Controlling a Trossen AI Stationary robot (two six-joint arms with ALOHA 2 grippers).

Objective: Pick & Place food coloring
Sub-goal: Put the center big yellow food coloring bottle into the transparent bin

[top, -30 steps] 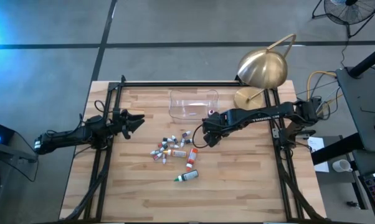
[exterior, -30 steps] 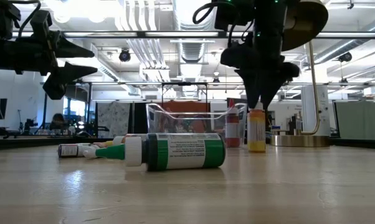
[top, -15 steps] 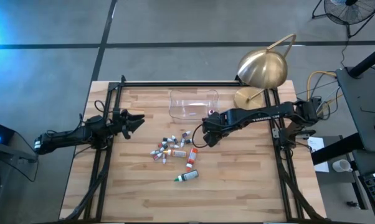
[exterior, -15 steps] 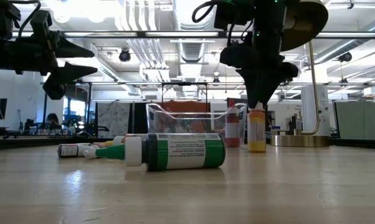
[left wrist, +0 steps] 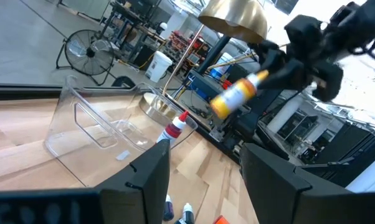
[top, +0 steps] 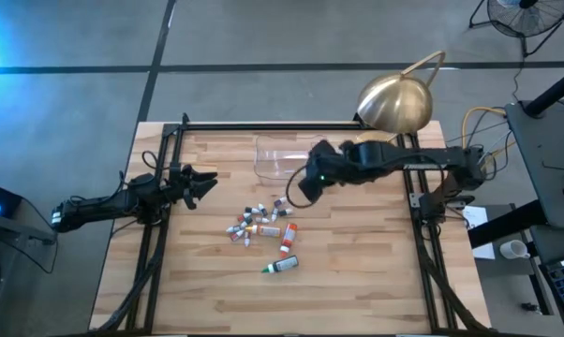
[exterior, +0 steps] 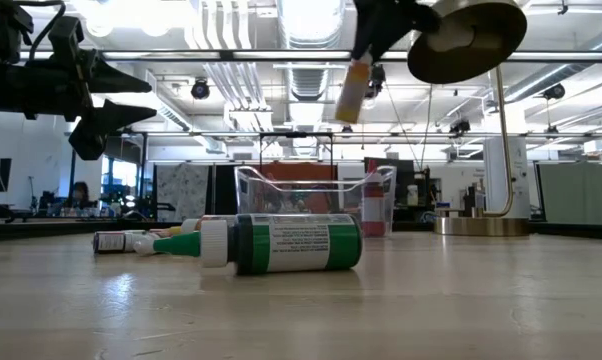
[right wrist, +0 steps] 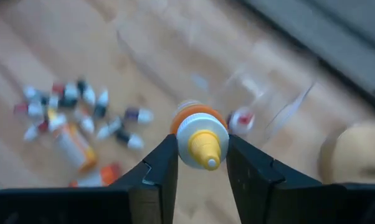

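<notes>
The table (top: pixel 357 281) is pale wood in narrow planks, edged by a dark metal frame. Near its far side stands a clear rectangular plastic tub (top: pixel 289 156), thin-walled and glossy, with one small red bottle (left wrist: pixel 174 128) upright inside it. At the far right corner sits a brass lamp (top: pixel 394 103) with a smooth domed shade and a round base.

The right gripper (top: pixel 307 183) is raised above the table near the tub's right end, its two dark fingers (right wrist: pixel 151 177) closed on a yellow-orange dropper bottle (exterior: pixel 351 90). The bottle is a small slim cylinder with an orange collar, a white cap and a yellow cone tip, and it hangs tilted in the air, clear of the table.

The rest of the food coloring (top: pixel 259 223) lies in a loose cluster at the table's middle: tiny bottles, red, orange, yellow and dark, with white caps, most on their sides. An orange bottle (top: pixel 288 239) lies just beyond the cluster's near edge, and a larger green bottle (exterior: pixel 291 243) with a printed label and white collar lies on its side nearest the front.

The left gripper (top: pixel 202 181) hovers at the table's left side, fingers apart and holding nothing.
</notes>
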